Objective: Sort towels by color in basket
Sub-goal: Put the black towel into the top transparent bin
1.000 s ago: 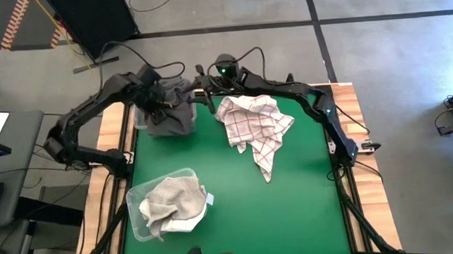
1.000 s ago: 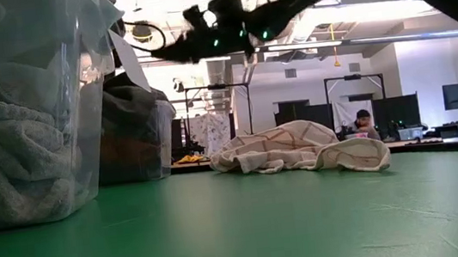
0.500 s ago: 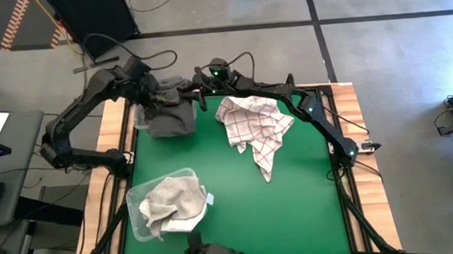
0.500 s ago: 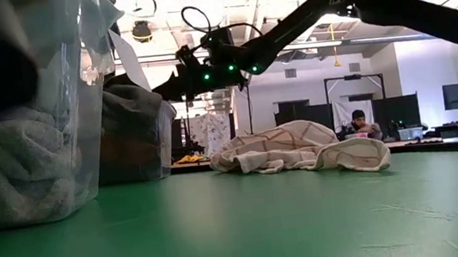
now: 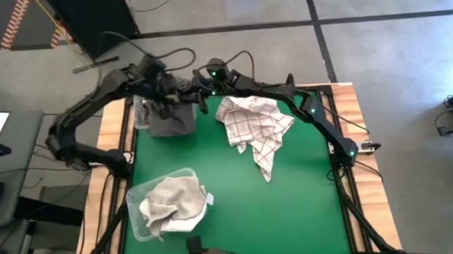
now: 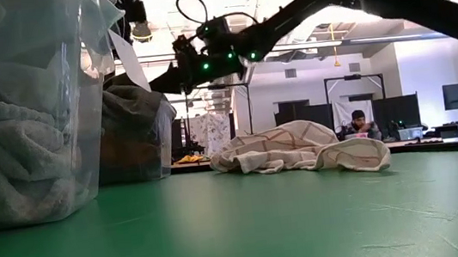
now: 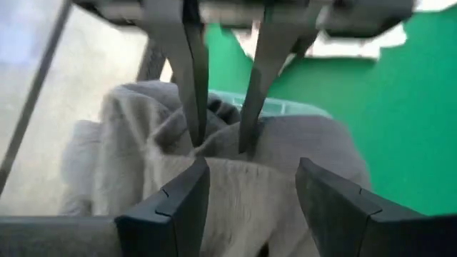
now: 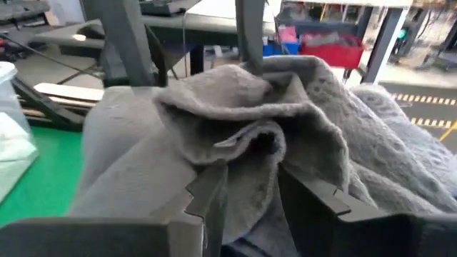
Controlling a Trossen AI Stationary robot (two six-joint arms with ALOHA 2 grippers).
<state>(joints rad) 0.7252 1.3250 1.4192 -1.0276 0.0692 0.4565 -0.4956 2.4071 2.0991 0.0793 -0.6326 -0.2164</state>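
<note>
Both arms have met over the far basket (image 5: 142,119), the clear bin heaped with dark grey towels (image 5: 171,120). The left hand (image 5: 166,99) hangs just above that heap with its fingers apart and nothing between them; in its wrist view the other arm's two thin fingers point down into the cloth right ahead of it. Directly beside it, the right hand (image 5: 194,96) reaches in from the other side, its fingers (image 8: 214,193) closed on either side of a raised fold of dark grey towel (image 8: 235,135), already pinching it. Off to that hand's right, the red-and-white checked towel (image 5: 256,128) sprawls on the green surface (image 5: 291,208), untouched and in no basket. Well back from both hands, a second clear basket (image 5: 194,176) holds a pale towel (image 5: 165,202). The worry, to my eye, is crowding: two hands this close over one soft pile could knock together, or one could snag a fold and drag a sorted towel out over the rim. A shallow pinch on loose cloth could also slip.
</note>
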